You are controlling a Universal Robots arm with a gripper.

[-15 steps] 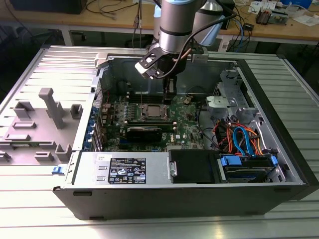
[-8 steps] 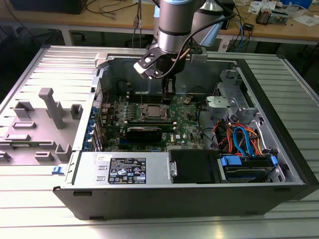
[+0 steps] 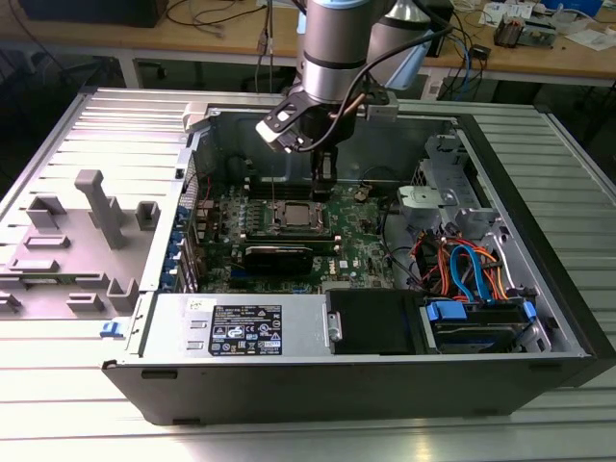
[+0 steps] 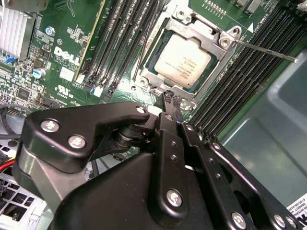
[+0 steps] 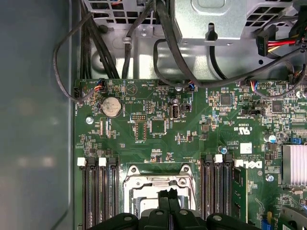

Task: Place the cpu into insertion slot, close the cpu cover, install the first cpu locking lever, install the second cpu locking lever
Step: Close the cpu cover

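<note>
I look down from afar at the open computer case [image 3: 289,385] lying on the ribbed metal table [image 3: 115,125]; my arm [image 3: 332,48] reaches down into it from above; the gripper [image 3: 325,183] hangs over the green board [image 3: 371,245], just beside the insertion slot [image 3: 294,217], on the exterior view's right of it.

In the second wrist view the gripper [image 4: 171,98] has its two black fingertips [image 4: 167,96] pressed together with nothing between them; the tips sit right at the edge of the slot's metal rim; I cannot tell if they touch it.

The cpu [image 4: 183,61] lies flat inside the slot, its shiny grey top facing up; the cpu cover [image 4: 201,32] is down over it, its silver frame running round the chip's edges with the middle cut out.

A thin metal locking lever [image 4: 266,50] sticks out from one corner of the slot and reaches across the black memory slots [image 4: 120,38]; I cannot tell how high it stands.

In the first wrist view the gripper [image 5: 169,194] is just over the silver frame of the slot [image 5: 158,182]; long memory slots [image 5: 98,191] run on both sides of it; a round battery [image 5: 111,106] sits farther up the board; black cables [image 5: 96,28] hang by the case wall.
</note>
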